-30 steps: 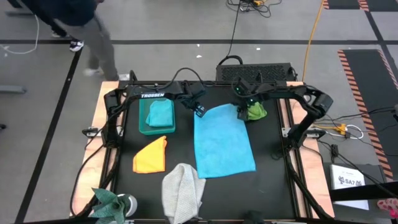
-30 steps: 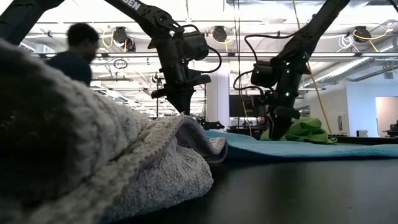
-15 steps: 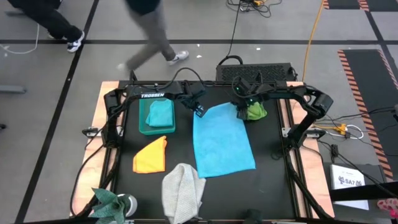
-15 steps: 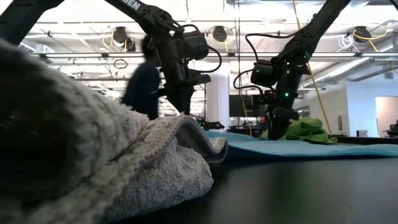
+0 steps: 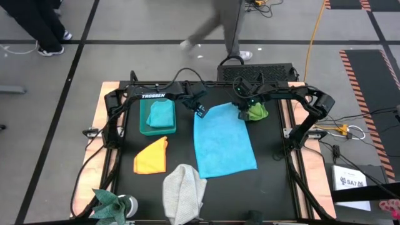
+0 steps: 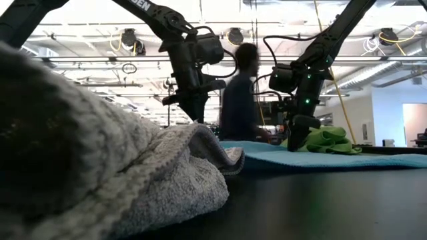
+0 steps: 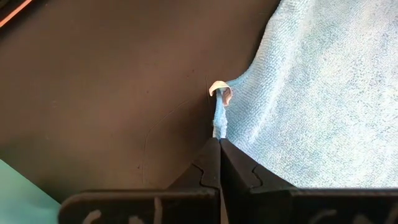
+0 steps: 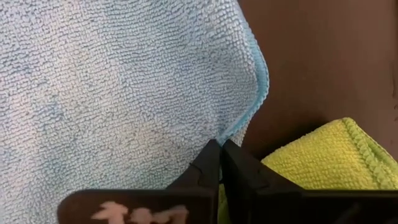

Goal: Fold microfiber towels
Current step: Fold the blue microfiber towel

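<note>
Fold in preparation, seen from four cameras. The light blue towel [image 5: 224, 141] lies spread flat in the middle of the black desk [image 5: 275, 187], the one cloth opened out and so, by judgement, the one being worked. The left gripper [image 5: 200, 111] stands at its far left corner with jaws together, clamped on a pinch of the hem; the left wrist view shows the blue edge drawn up into a narrow pleat between the tips. The right gripper [image 5: 241, 114] stands at the far right corner, its jaws likewise closed on the towel's bound edge, as the right wrist view shows. Holding both corners of one side keeps that edge straight, which a clean fold across the cloth probably calls for.

The lime green towel [image 5: 257, 112] sits bunched just beside the right gripper, close enough that it could be dragged along. The teal towel [image 5: 162, 114] rests inside the teal bin [image 5: 145, 128], apparently a finished piece stored away. The orange-yellow towel [image 5: 152, 156] lies on the desk near the bin, and the light grey towel [image 5: 184, 190] lies heaped at the near edge, both seemingly awaiting their turn.
</note>
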